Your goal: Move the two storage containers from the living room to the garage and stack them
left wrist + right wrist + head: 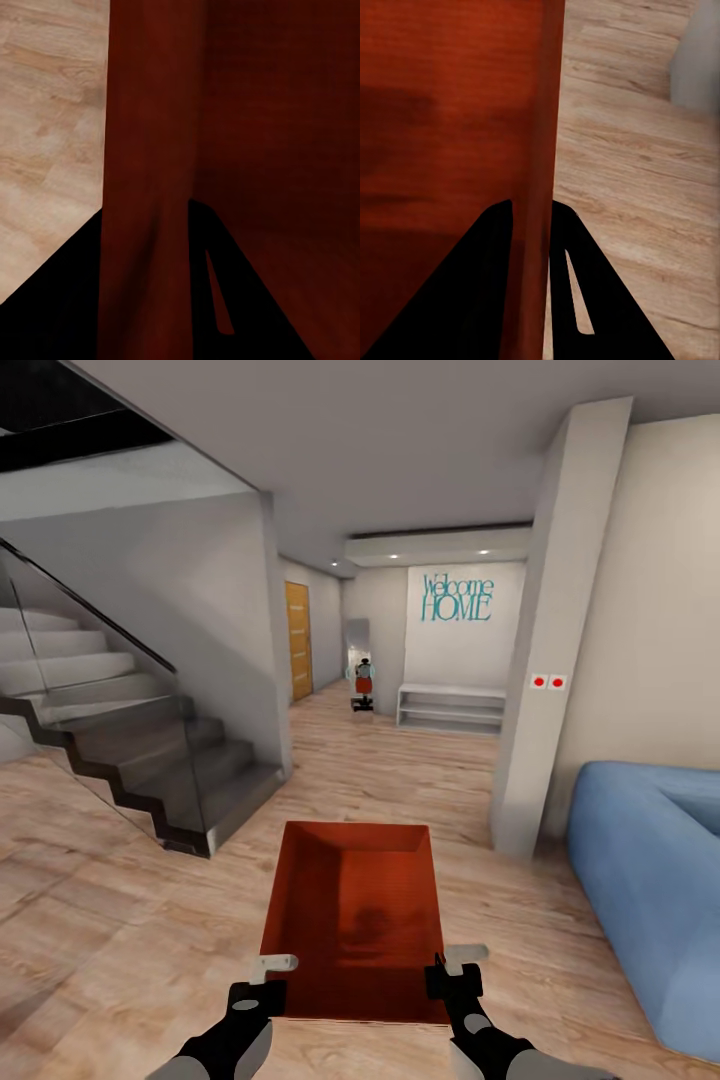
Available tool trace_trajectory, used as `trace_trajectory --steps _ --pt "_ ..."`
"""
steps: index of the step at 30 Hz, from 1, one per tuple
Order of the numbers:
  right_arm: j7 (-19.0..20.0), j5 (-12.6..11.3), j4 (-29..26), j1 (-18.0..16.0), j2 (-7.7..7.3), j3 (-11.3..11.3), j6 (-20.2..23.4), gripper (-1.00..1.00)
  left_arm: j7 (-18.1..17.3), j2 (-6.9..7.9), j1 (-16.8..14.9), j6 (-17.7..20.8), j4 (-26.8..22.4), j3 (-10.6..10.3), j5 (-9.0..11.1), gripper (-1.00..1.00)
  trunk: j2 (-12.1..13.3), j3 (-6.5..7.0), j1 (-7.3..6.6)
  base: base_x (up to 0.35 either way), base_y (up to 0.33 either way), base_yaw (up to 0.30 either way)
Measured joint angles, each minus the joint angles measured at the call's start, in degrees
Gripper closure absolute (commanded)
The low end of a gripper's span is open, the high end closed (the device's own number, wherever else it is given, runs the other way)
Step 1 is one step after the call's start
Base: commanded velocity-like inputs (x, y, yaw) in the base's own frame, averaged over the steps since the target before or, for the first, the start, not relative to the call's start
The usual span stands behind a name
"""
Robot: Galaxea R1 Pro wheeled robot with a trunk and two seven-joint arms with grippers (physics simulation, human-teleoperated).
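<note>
One orange-red open-top storage container [355, 920] hangs in front of me above the pale wood planks of the living room [120, 920]. My left gripper [272, 982] is shut on its left wall near the close corner. My right gripper [452, 970] is shut on its right wall. In the left wrist view the dark fingers of the left gripper [146, 300] straddle the container wall [150, 135]. The right wrist view has the right gripper [531, 300] clamped across the thin red wall [538, 135] in the same way. The garage and its floor are out of view.
Glass-railed stairs [120, 730] rise at the left. A blue sofa [650, 880] stands at the right, beside a white pillar [555, 660]. Ahead, a hallway runs past a wooden door [298, 640] to a white shelf [450, 708] under a "Welcome HOME" sign [458, 598].
</note>
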Motion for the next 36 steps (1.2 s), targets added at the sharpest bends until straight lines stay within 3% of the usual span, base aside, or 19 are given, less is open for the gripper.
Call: trace_trajectory --steps 36 --pt "-0.2 -0.1 0.0 0.0 0.07 0.1 0.1 1.00 0.0 0.02 0.0 0.1 0.0 0.0 0.0 1.00 0.0 0.00 0.00 0.322 0.000 0.000"
